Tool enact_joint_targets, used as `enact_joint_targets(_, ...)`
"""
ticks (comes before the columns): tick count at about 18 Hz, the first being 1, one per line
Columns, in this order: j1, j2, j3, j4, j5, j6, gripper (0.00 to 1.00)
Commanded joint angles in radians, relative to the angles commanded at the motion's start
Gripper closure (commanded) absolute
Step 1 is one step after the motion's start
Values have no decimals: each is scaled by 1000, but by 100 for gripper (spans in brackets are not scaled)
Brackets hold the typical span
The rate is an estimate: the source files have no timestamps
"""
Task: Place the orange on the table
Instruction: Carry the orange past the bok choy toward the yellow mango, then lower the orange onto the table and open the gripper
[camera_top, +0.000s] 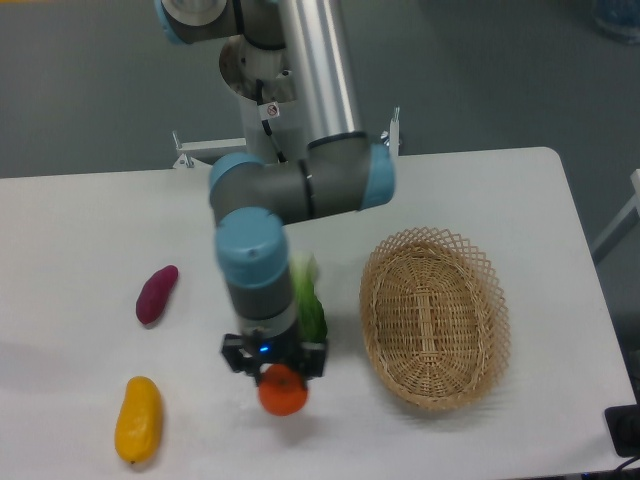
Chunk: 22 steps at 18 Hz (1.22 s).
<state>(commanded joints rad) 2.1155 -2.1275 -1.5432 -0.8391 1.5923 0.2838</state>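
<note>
Here, one moment at my table, told from my tool outward.

My gripper (275, 365): pointing straight down, its black fingers pinching the orange from either side.
The orange (283, 390): held just under my wrist, low over the table (90, 220); whether it touches the surface I cannot tell.
Green vegetable (310, 300): just behind my gripper, partly hidden by my forearm.
Wicker basket (435, 315): off to one side of my gripper, toward the frame's right, with nothing visible inside.
Yellow-orange fruit (138, 420): on the opposite side of my gripper, near the table's front edge.
Purple vegetable (156, 293): same side, farther back, apart from the yellow fruit.
</note>
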Motion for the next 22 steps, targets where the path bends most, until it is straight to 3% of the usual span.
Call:
enact_joint_targets(3, -32, -29, 2, 0, 6, -2, 32)
enact_joint_targets(13, -37, -32, -6, -2, 12, 2, 27)
enact_joint_targets(14, -37, -31, -5, -2, 14, 3, 23)
enact_joint_targets(15, -37, -28, -2, 0, 14, 3, 4)
enact_joint_targets(16, -37, -23, 5, -2, 14, 2, 0)
enact_joint_targets(22, -35, -8, 3, -2, 14, 8, 0)
